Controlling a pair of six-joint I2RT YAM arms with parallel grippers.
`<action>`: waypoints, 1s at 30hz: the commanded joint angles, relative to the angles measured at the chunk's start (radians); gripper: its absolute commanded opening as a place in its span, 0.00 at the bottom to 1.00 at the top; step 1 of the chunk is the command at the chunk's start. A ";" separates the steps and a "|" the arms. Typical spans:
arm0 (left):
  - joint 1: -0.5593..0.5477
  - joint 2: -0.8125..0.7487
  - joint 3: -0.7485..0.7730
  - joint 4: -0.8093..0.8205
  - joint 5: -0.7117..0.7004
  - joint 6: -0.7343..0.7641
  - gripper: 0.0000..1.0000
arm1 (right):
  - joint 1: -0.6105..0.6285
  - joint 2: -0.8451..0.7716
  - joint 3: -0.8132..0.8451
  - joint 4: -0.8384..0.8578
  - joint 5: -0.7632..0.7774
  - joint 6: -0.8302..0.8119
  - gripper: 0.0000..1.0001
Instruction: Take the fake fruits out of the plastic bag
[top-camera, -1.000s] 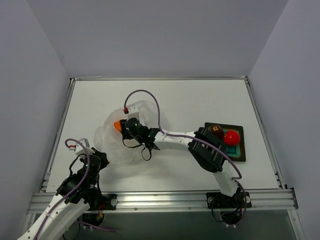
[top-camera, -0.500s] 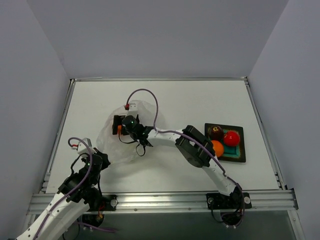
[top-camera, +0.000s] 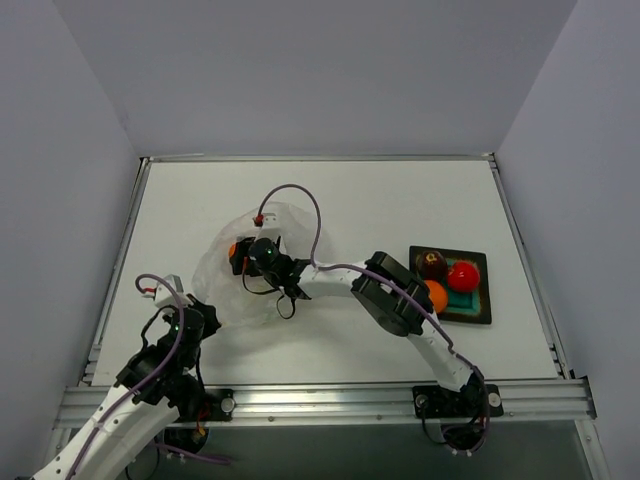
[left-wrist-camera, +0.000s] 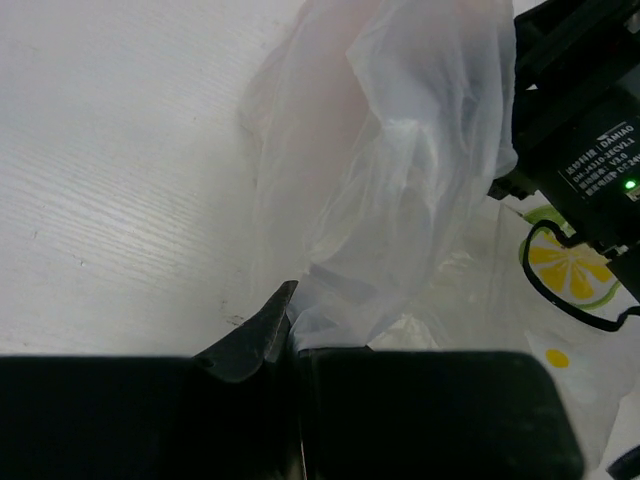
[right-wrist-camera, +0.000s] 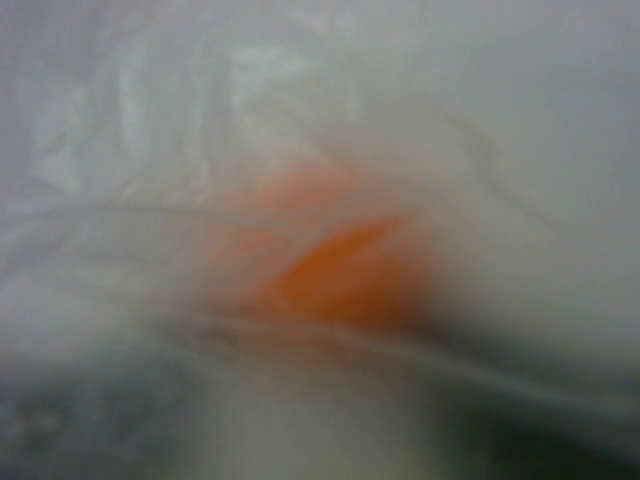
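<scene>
Table (top-camera: 350, 200): plastic bag (top-camera: 215, 290) spread left of centre. Black tray (top-camera: 478, 318) placed well right, three fruits (top-camera: 463, 275) already set on it. Near-left bag edge pinched in fully closed left gripper (left-wrist-camera: 292, 335). Right gripper (top-camera: 243, 260) pushed into bag; it is partly open, view blurred. Last orange fruit (top-camera: 232, 250) lodged just left of right gripper, seemingly veiled by film.

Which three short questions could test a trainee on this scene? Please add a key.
1. How many fruits lie on the tray?
2. True or false: the left gripper pinches the edge of the bag.
3. Which fruit is inside the bag: (a) red, (b) orange, (c) maroon?
Key: 1. three; 2. true; 3. b, the orange ball.
</scene>
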 joint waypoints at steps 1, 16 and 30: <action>0.003 0.031 0.031 0.042 -0.010 0.026 0.02 | 0.038 -0.149 -0.041 0.013 0.073 -0.085 0.37; 0.001 0.181 0.134 0.205 -0.057 0.105 0.02 | 0.097 -0.503 -0.280 -0.056 0.130 -0.124 0.33; 0.001 0.212 0.119 0.329 -0.017 0.223 0.02 | -0.026 -1.250 -0.740 -0.390 0.484 -0.012 0.33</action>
